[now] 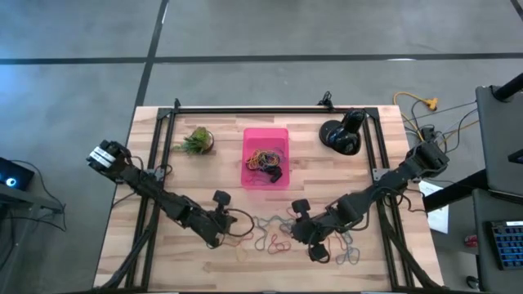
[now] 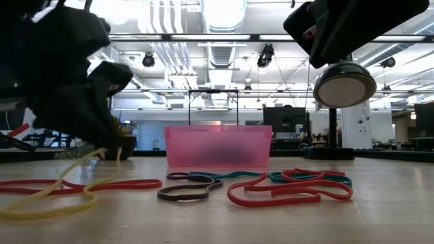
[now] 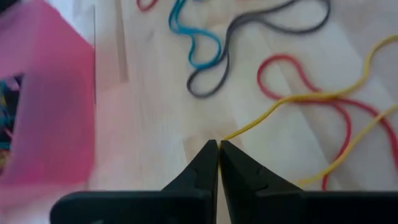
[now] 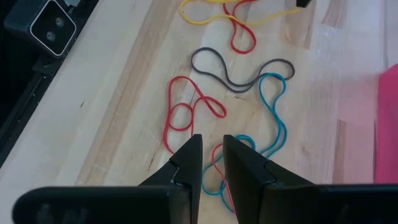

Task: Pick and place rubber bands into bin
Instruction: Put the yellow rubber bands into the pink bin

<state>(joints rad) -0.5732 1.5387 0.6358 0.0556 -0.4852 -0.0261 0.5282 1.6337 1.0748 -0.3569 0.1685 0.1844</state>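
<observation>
Squeezing tight together on one yellow band (image 3: 311,96) with the left claw (image 3: 217,144), pinching it right at the very tips, low over the wood near the front edge of the tabletop (image 1: 180,261). Trailing down from those tips and lying partly on the wood, crossing a red band (image 3: 280,58) there. Sitting in the middle of the tabletop, closer to the back edge, with a heap of bands already inside: the pink bin (image 1: 247,163). Hovering with fingers a little apart and holding nothing, just above the other loose bands (image 1: 274,237) by the front edge: the right claw (image 4: 211,138). Maybe slipping out on the way up, being so thin and pinched only at the tips. Maybe dragging the red band along, then dropping it somewhere short of the bin. Maybe stretching and snapping back if catching on something. Maybe hanging over the bin wall instead of falling inside, being so long and floppy. Maybe bumping claws too, working so near each other.
</observation>
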